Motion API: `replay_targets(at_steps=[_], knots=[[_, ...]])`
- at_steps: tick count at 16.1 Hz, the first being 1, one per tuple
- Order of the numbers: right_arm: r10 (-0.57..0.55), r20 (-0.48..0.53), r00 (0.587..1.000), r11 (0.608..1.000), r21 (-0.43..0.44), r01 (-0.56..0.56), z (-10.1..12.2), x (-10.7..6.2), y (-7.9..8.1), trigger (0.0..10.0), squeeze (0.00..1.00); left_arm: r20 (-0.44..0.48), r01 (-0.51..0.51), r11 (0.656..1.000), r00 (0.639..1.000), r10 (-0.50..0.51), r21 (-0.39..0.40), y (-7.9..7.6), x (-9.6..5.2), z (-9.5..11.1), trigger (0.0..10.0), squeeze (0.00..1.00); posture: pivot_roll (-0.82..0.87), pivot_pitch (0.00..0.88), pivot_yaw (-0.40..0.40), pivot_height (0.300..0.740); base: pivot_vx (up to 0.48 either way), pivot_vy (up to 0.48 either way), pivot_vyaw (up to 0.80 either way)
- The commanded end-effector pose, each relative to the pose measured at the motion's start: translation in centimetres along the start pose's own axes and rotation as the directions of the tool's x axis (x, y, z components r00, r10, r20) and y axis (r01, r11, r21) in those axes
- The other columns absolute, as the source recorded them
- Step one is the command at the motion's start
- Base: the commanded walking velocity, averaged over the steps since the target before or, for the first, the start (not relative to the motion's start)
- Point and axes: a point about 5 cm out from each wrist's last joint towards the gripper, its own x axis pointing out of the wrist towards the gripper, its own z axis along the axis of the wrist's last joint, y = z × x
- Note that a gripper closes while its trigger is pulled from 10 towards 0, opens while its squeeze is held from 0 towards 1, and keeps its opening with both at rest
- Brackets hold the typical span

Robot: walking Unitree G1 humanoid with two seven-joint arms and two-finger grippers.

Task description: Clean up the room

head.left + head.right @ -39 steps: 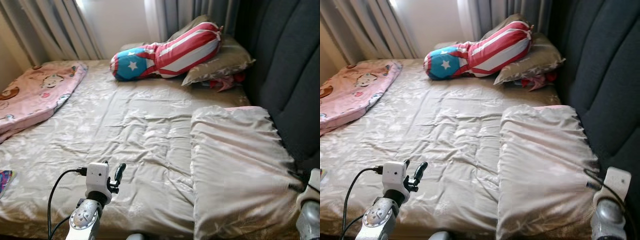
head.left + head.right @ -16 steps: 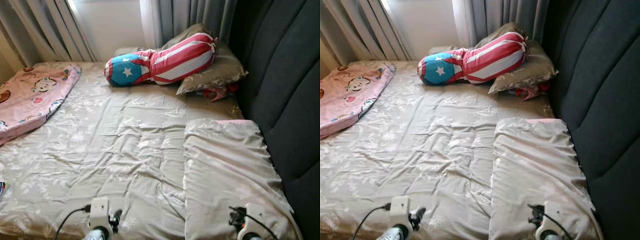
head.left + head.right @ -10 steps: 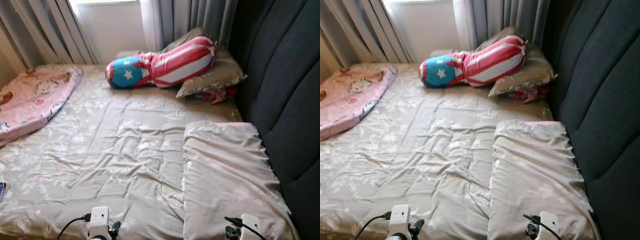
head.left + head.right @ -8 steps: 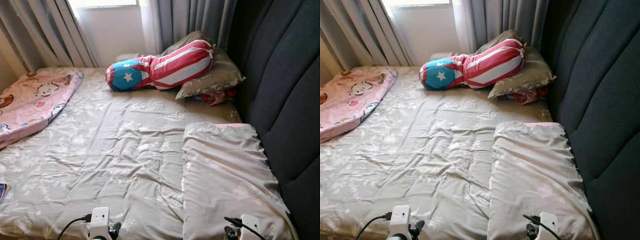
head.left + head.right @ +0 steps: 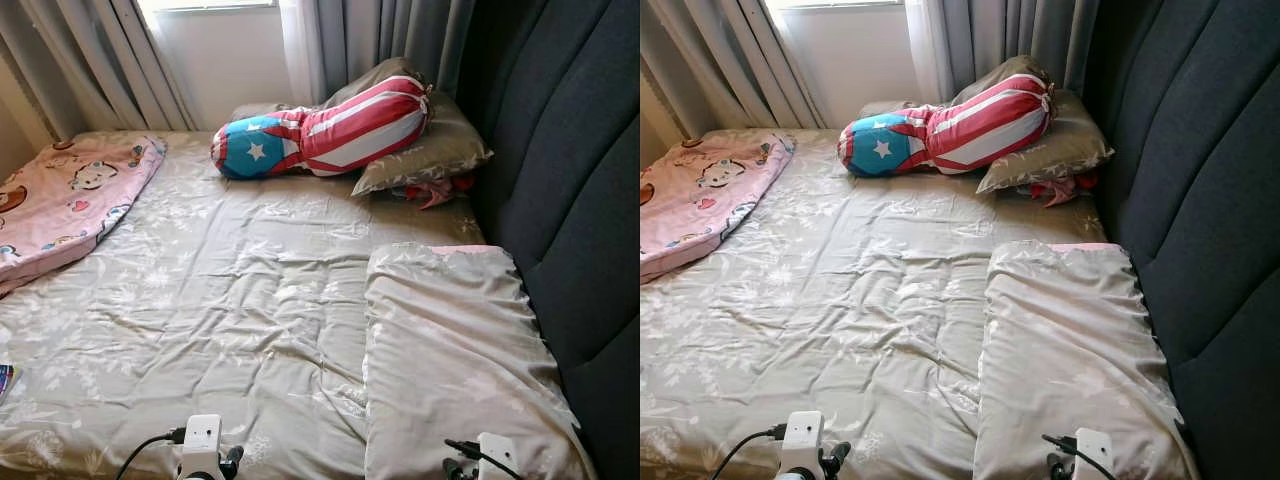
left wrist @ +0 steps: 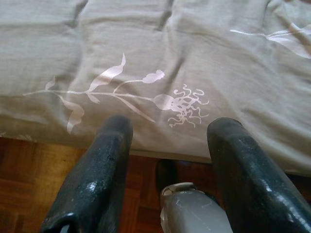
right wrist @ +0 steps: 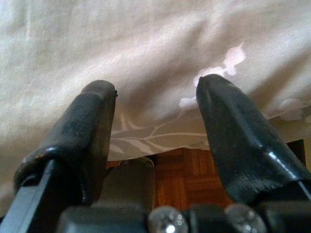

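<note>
Hanging low at the near edge of the bed [image 5: 250, 300], the left hand [image 6: 167, 141] has its two black fingers spread with nothing between them; its wrist view looks past them at the hem of the beige bedspread [image 6: 194, 63], printed with a pale flower sprig, and at a strip of wooden floor [image 6: 29, 165] below it. The right hand [image 7: 155, 126] sits at the same edge further right, its fingers likewise spread and empty, pointing at the cloth where it drapes over the side of the bed.

Just beyond the right hand a beige pillow [image 5: 455, 360] in matching fabric lies flat against the dark padded headboard [image 5: 570, 170], with a sliver of pink showing at its far edge. The bedspread across the middle of the bed is rumpled and creased. At the far left lies a pink blanket [image 5: 65, 195] with cartoon figures, reaching the left edge of the bed.

At the far end a bolster [image 5: 325, 130] with red and white stripes and a blue, starred end rests on a second beige pillow [image 5: 430, 150]. A small red cloth [image 5: 432, 190] peeks out beneath that pillow, beside the headboard. Grey curtains [image 5: 90, 60] hang behind the bed.
</note>
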Motion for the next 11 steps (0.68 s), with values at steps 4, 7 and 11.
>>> replay_targets(at_steps=[4, 7, 11], knots=[[0.033, -0.041, 0.999, 0.999, -0.027, -0.034, -0.80, -0.08, 0.71, 10.0, 0.00, -0.029, -0.016, 1.000, 0.999, 0.016, 0.004, 0.34, -0.08, -0.44, 10.0, 0.00, -0.02, 0.000, 0.028, 0.740, 0.000, 0.000, 0.00], [0.036, -0.055, 0.998, 0.998, -0.050, -0.038, -0.94, -0.07, 0.86, 10.0, 0.00, -0.029, -0.024, 1.000, 0.999, 0.024, -0.001, 0.51, -0.10, -0.47, 10.0, 0.00, -0.01, 0.000, 0.026, 0.740, 0.000, 0.000, 0.00], [0.037, -0.062, 0.997, 0.994, -0.096, -0.043, -1.24, -0.16, 0.94, 10.0, 0.00, -0.046, -0.044, 0.999, 0.998, 0.044, -0.006, 0.93, -0.27, -0.91, 10.0, 0.00, -0.01, 0.000, 0.029, 0.740, 0.000, 0.000, 0.40]])
